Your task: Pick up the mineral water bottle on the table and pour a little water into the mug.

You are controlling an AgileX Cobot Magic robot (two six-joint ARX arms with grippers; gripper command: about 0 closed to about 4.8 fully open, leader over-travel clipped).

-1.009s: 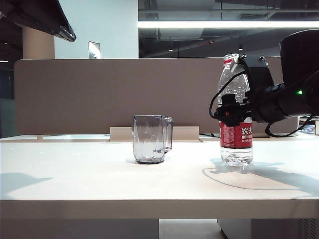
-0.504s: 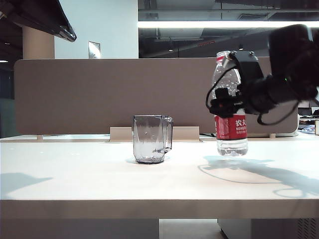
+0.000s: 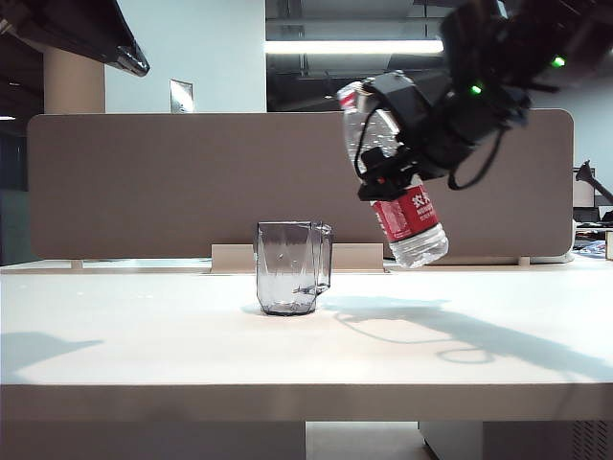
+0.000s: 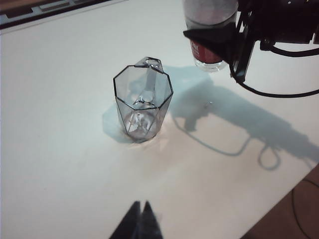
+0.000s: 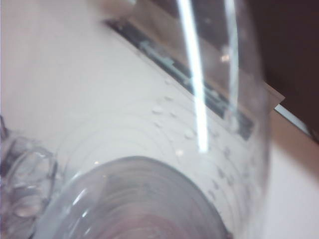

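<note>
Bottle in the air, tilted toward the mug

Exterior view: the right pincer [image 3: 388, 177] clamps the mineral water bottle [image 3: 395, 172] above the bench [image 3: 144, 345], beside the mug [image 3: 292, 267]; a fast tip may spill outside. Left wrist view: the left pincer [image 4: 140, 219] hangs closed, empty. Right wrist view: bottle wall close up, the mug at the left edge.

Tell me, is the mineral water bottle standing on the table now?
No, the right gripper holds the mineral water bottle tilted in the air above the table, right of the mug.
</note>
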